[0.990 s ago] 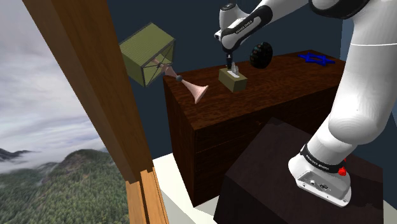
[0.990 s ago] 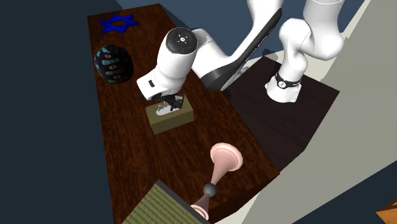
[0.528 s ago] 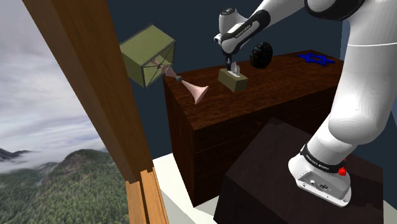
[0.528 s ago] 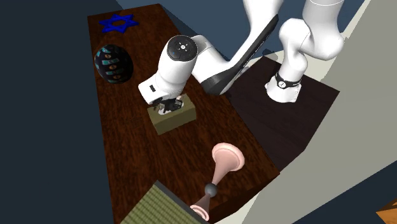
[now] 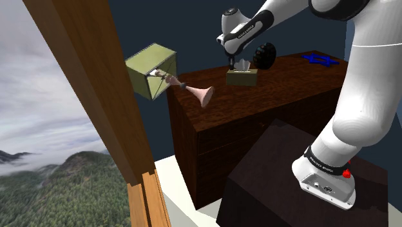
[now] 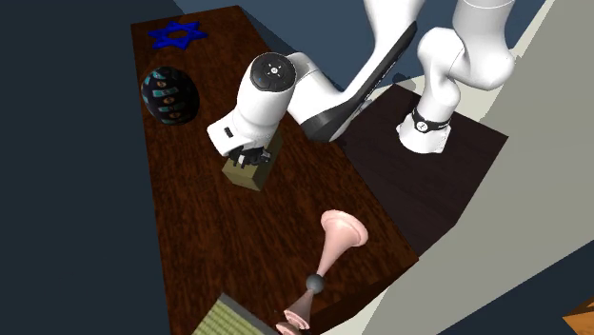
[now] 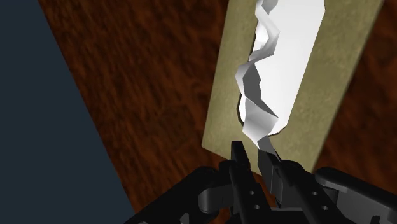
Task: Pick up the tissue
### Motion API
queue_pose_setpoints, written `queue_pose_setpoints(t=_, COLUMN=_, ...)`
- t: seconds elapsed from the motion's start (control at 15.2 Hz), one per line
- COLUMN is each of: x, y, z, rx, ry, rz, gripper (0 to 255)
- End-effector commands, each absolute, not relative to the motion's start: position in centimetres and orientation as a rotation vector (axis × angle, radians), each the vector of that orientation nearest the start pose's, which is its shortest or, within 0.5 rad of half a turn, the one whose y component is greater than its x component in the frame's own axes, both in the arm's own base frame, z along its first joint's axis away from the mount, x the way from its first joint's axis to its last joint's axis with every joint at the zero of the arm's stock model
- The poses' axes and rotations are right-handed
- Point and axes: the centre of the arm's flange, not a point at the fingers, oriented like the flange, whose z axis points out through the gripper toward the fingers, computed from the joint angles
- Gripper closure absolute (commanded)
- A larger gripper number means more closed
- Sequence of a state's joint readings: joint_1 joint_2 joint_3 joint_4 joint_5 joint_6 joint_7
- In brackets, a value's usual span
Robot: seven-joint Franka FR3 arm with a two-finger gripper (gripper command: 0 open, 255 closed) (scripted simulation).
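An olive tissue box (image 5: 243, 78) stands on the dark wooden table (image 5: 258, 106), with a crumpled white tissue (image 7: 264, 76) sticking out of its top slot. My black gripper (image 7: 253, 156) hangs straight over the box and is shut on the near end of the tissue. In the shoulder view the gripper (image 5: 234, 63) is just above the box, with the tissue (image 5: 242, 64) beside its fingers. From the second exterior view the white hand covers most of the box (image 6: 246, 171), which looks turned and tilted. I cannot tell whether the box still rests on the table.
A pink horn-shaped object (image 6: 333, 249) lies near the table's end, joined to an olive cube (image 5: 153, 71) that overhangs the edge. A dark patterned ball (image 6: 168, 95) and a flat blue star (image 6: 177, 33) sit further along. The arm's dark stand (image 5: 290, 187) is beside the table.
The fingers have closed from open onto the tissue. The box has swung round and shifted under the hand. The pink horn and the olive cube have also moved a little.
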State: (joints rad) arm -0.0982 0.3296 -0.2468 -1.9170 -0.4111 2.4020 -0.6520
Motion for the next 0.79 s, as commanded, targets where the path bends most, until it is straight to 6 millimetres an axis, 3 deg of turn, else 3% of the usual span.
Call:
queue_pose_setpoints(t=0.0, x=60.0, y=-20.9, z=34.7, rx=-3.380, ry=-1.066, rz=0.088, gripper=255)
queue_pose_setpoints(t=0.73, x=60.0, y=-20.9, z=40.6, rx=-3.380, ry=-1.066, rz=0.088, gripper=255)
